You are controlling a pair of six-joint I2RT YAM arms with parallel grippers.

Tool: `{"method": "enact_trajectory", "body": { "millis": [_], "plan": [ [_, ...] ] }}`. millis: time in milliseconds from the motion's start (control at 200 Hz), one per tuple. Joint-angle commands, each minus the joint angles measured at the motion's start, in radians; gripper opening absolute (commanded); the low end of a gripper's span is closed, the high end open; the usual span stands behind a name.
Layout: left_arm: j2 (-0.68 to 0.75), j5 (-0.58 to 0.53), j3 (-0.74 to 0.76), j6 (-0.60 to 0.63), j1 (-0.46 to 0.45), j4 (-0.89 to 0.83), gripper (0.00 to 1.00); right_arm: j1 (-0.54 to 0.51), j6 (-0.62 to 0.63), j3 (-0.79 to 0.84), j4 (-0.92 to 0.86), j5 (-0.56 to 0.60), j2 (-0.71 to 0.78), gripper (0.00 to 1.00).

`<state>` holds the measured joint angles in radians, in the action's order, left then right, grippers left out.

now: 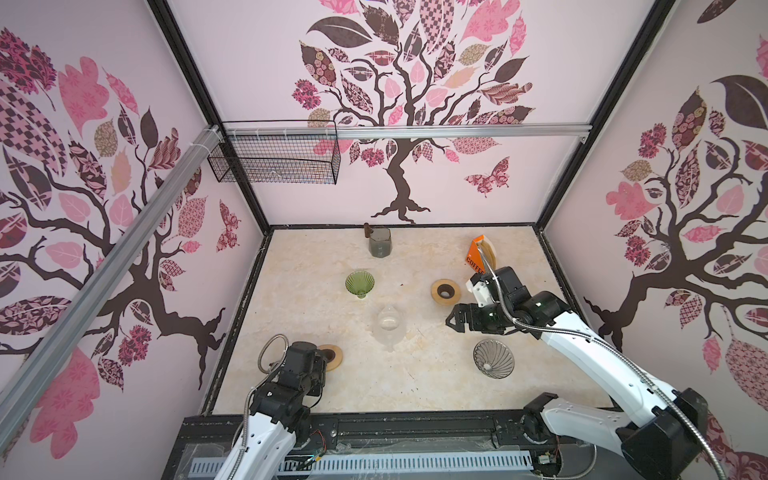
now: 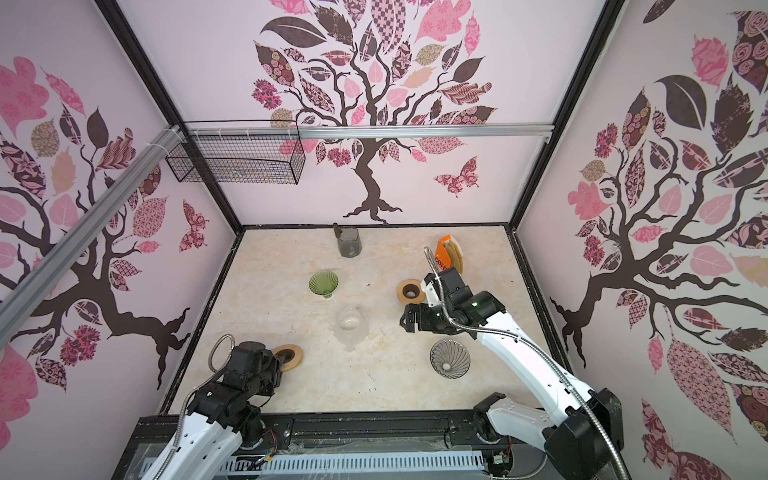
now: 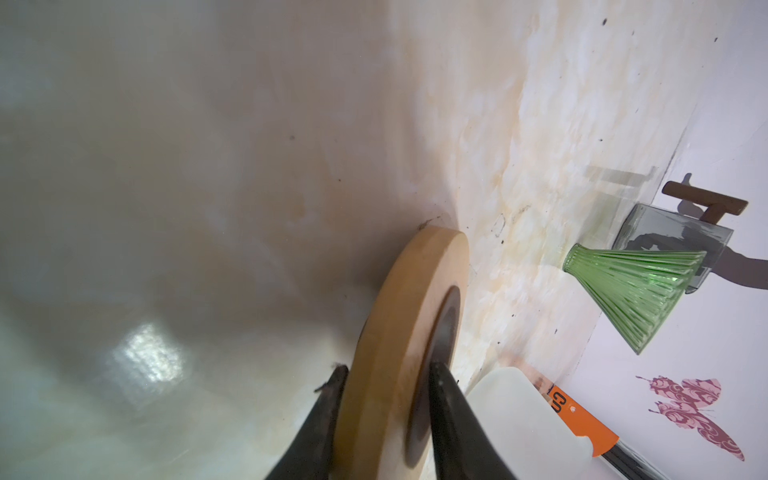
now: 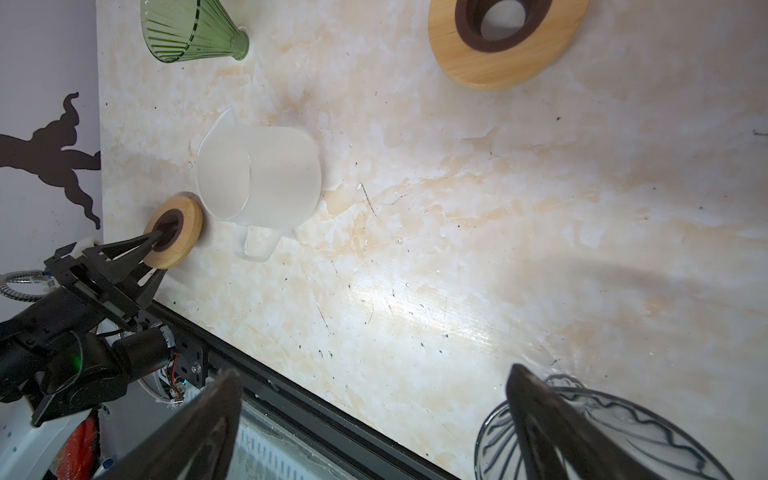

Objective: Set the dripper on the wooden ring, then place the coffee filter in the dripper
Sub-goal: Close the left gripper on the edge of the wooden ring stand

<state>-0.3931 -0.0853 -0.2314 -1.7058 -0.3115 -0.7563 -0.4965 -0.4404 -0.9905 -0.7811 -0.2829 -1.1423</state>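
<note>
The coffee filters (image 1: pixel 489 252) stand as a pale paper stack in an orange holder (image 1: pixel 475 254) at the back right, and nothing touches them. A green ribbed glass dripper (image 1: pixel 360 284) sits mid-table. A clear ribbed dripper (image 1: pixel 493 358) sits front right. My left gripper (image 3: pixel 386 374) is shut on a wooden ring (image 3: pixel 399 340) at the front left, with one finger in its dark hole and the other on its outer rim (image 4: pixel 160 252). My right gripper (image 4: pixel 374 372) hangs open and empty above the table, just behind the clear dripper (image 4: pixel 602 432).
A frosted glass carafe (image 1: pixel 390 326) stands in the middle, close to the held ring. A second wooden ring (image 1: pixel 445 292) lies right of centre. A grey glass mug with a brown handle (image 1: pixel 379 242) stands at the back wall. A wire basket (image 1: pixel 274 156) hangs on the rail, upper left.
</note>
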Motion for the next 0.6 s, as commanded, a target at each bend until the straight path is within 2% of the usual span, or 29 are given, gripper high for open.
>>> {"method": "enact_trajectory", "body": {
  "millis": [0,165,330,595],
  "plan": [
    [0.012,-0.025,0.02,-0.02,0.007,0.012,0.32,-0.006,0.017,-0.037,0.0,-0.007,-0.017,1.0],
    [-0.008,-0.039,0.006,-0.004,0.006,0.026,0.29,-0.006,0.017,-0.039,0.0,-0.008,-0.018,1.0],
    [-0.075,-0.055,-0.038,0.046,0.007,0.034,0.29,-0.006,0.019,-0.046,0.0,-0.013,-0.02,1.0],
    [-0.171,-0.067,-0.123,0.13,0.018,0.059,0.23,-0.007,0.02,-0.042,-0.007,-0.012,-0.016,1.0]
  ]
}}
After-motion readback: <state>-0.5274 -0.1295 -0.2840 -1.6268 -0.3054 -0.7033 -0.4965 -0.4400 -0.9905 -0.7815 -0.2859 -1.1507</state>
